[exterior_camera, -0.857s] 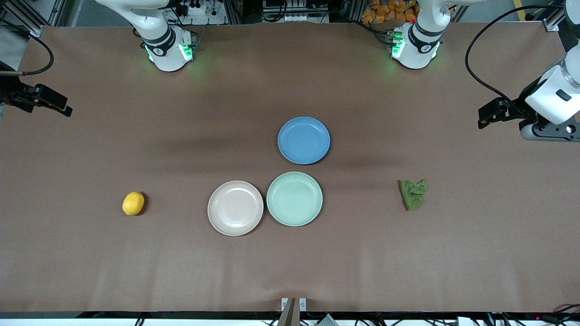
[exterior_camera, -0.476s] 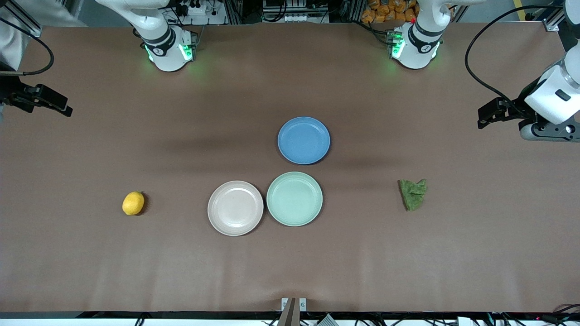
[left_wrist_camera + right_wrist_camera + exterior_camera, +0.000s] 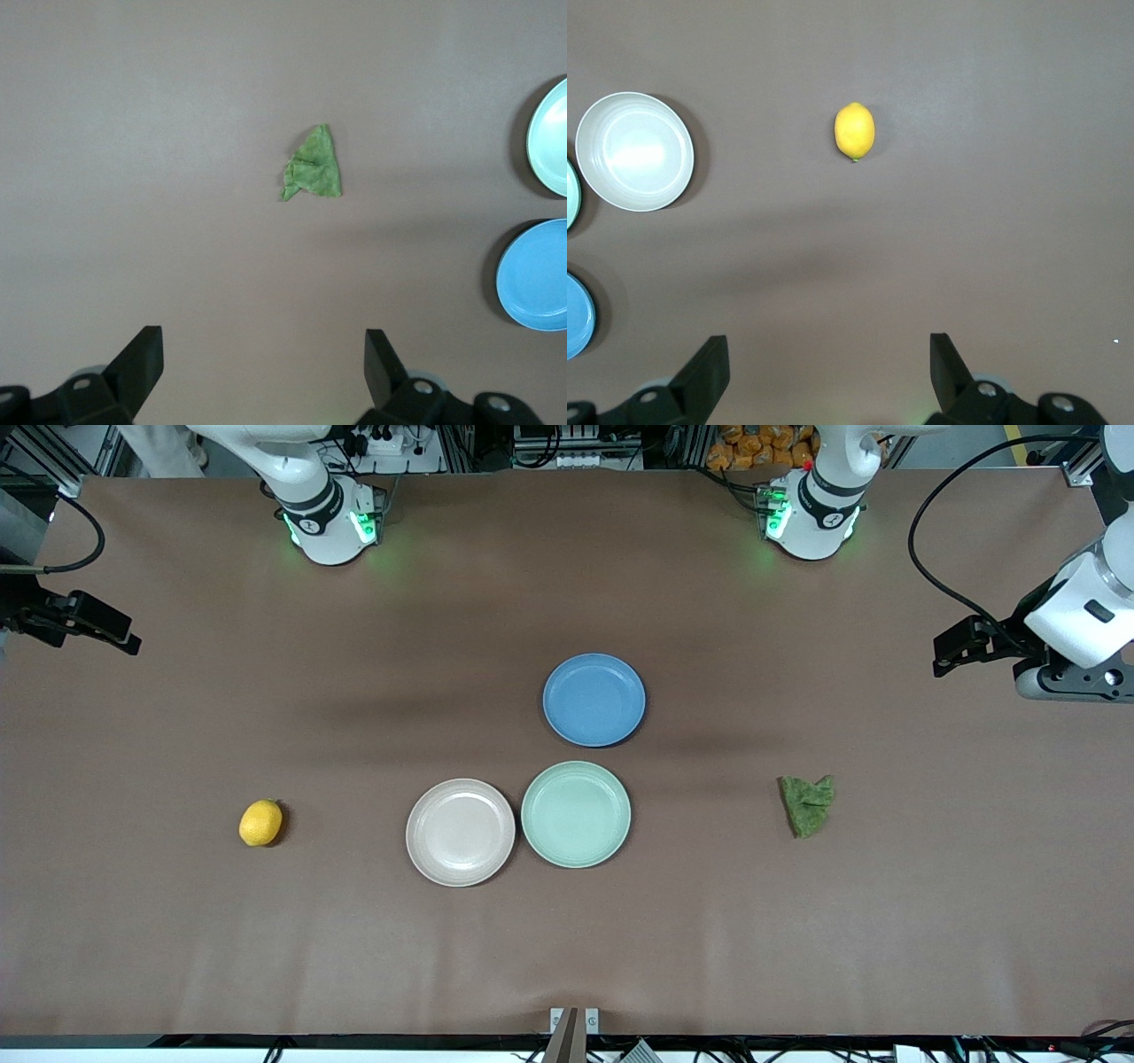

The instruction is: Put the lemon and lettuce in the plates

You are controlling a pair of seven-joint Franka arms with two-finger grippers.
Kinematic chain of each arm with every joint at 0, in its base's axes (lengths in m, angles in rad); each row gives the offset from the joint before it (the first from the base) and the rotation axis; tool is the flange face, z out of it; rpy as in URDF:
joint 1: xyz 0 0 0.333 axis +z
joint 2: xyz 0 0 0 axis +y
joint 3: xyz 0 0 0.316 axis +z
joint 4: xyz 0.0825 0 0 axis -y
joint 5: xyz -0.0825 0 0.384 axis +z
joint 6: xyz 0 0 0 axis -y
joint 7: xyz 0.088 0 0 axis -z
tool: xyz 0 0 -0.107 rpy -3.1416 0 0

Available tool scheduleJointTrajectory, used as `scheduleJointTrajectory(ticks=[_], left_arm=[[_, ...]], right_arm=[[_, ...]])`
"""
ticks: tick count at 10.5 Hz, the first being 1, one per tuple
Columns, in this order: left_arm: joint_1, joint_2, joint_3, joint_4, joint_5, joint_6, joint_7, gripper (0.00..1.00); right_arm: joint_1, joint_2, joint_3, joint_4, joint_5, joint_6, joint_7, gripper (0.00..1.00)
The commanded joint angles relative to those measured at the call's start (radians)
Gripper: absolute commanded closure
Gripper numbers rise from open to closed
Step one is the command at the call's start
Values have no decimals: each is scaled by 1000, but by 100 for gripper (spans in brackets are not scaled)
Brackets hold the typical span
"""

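Note:
The yellow lemon (image 3: 260, 822) lies on the table toward the right arm's end, and shows in the right wrist view (image 3: 854, 131). The green lettuce (image 3: 807, 804) lies toward the left arm's end, and shows in the left wrist view (image 3: 314, 166). The pinkish-beige plate (image 3: 460, 832) and the mint plate (image 3: 576, 813) sit side by side mid-table, both empty. My left gripper (image 3: 961, 646) hangs high over the table's left-arm end, open and empty (image 3: 264, 354). My right gripper (image 3: 89, 622) hangs high over the other end, open and empty (image 3: 829, 359).
An empty blue plate (image 3: 594, 699) sits farther from the front camera than the mint plate, nearly touching it. The brown table (image 3: 567, 957) is bare around the lemon and the lettuce. The arm bases stand along the table's back edge.

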Motion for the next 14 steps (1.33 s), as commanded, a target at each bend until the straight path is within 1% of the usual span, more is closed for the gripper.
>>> scheduleJointTrajectory(ticks=[1, 4, 14], left_arm=[[-5, 3, -1, 12, 23, -2, 10, 0], [-5, 5, -1, 11, 22, -2, 8, 0], [-3, 6, -7, 9, 23, -2, 8, 0]], right_arm=[[-1, 3, -3, 30, -7, 0, -6, 0], [-1, 2, -5, 47, -3, 0, -4, 0], [-10, 2, -5, 44, 0, -16, -4, 0]])
